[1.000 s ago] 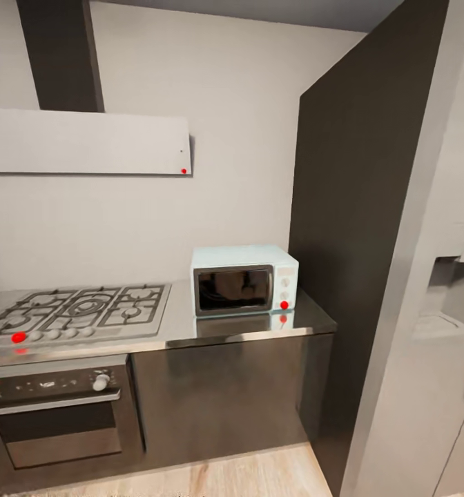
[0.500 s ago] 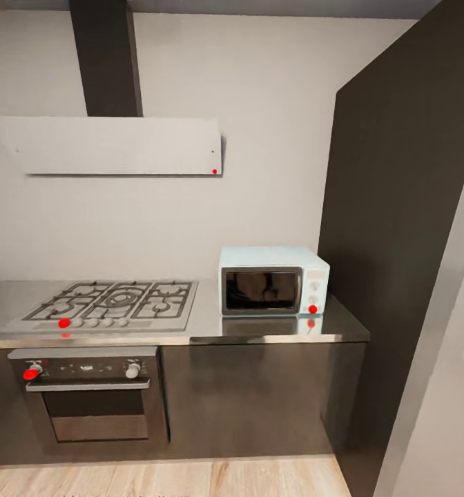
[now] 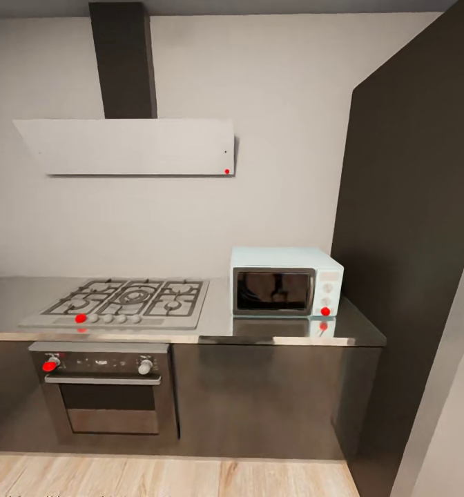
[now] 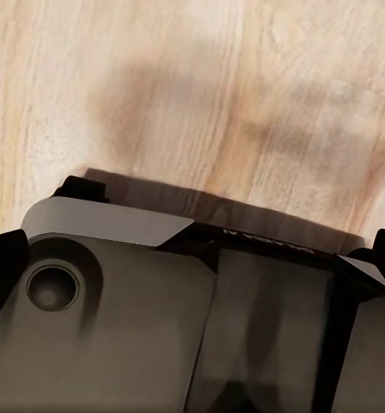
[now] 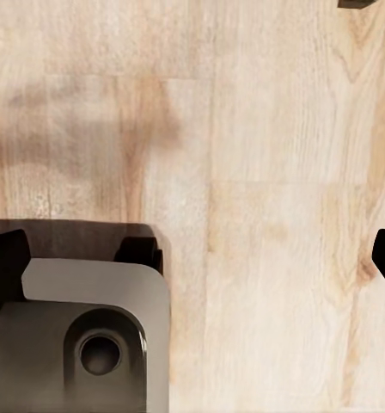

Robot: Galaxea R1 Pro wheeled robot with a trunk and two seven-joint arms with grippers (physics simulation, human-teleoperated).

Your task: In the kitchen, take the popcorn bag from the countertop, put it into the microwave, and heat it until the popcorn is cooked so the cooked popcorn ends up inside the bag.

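Observation:
The pale mint-blue microwave (image 3: 286, 283) stands with its dark glass door closed at the right end of the grey shiny countertop (image 3: 218, 326), seen in the head view. The popcorn bag is out of view. In the left wrist view my left gripper (image 4: 192, 275) is open, its black fingertips (image 4: 3, 267) at the picture's two sides, over my grey base and the wooden floor. My right gripper (image 5: 201, 267) is open too, with its fingertips (image 5: 5, 262) wide apart above the floor planks.
A gas hob (image 3: 125, 301) lies left of the microwave, with a dark built-in oven (image 3: 108, 393) below and a pale range hood (image 3: 132, 146) above. A tall dark panel (image 3: 411, 241) closes the counter's right end. Wooden floor (image 3: 177, 476) runs before the cabinets.
The whole head picture has slid rightward and levelled, so the camera has moved. More of the hob, oven and hood shows, and the pale unit at far right has mostly left the frame.

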